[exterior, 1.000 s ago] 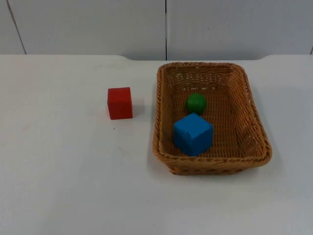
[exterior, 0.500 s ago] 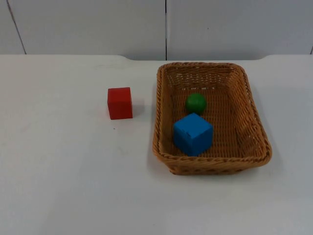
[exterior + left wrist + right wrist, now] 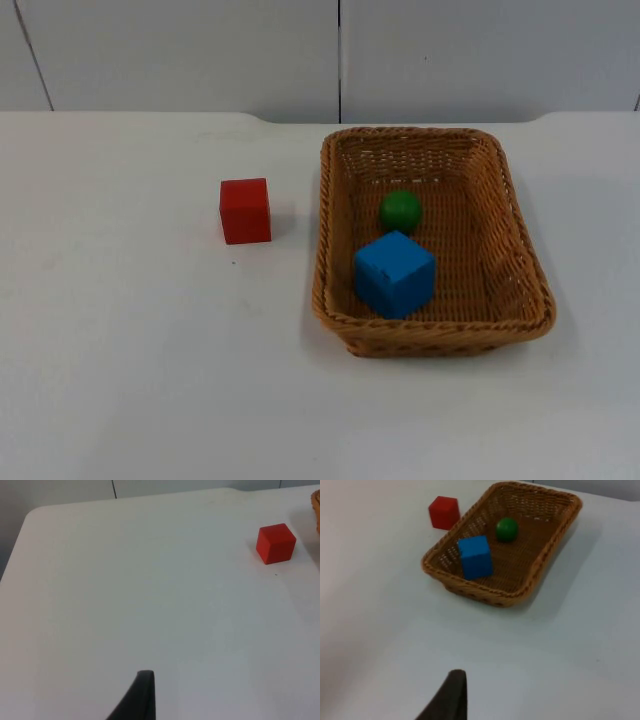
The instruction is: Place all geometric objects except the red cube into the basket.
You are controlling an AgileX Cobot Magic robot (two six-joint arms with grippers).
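Note:
A brown wicker basket (image 3: 430, 338) stands right of the table's middle. Inside it lie a blue cube (image 3: 395, 273) and, just behind that, a green ball (image 3: 400, 211). The red cube (image 3: 245, 210) sits on the table a short way left of the basket. The right wrist view takes in the basket (image 3: 470, 591), blue cube (image 3: 475, 556), green ball (image 3: 507, 529) and red cube (image 3: 444, 512) from a distance. My right gripper (image 3: 451, 695) waits well back from the basket. My left gripper (image 3: 142, 697) waits far from the red cube (image 3: 275, 543), over bare table.
The white table top (image 3: 120, 350) ends at the grey partition wall (image 3: 200, 50) behind the basket. A rounded table corner (image 3: 35, 515) appears in the left wrist view.

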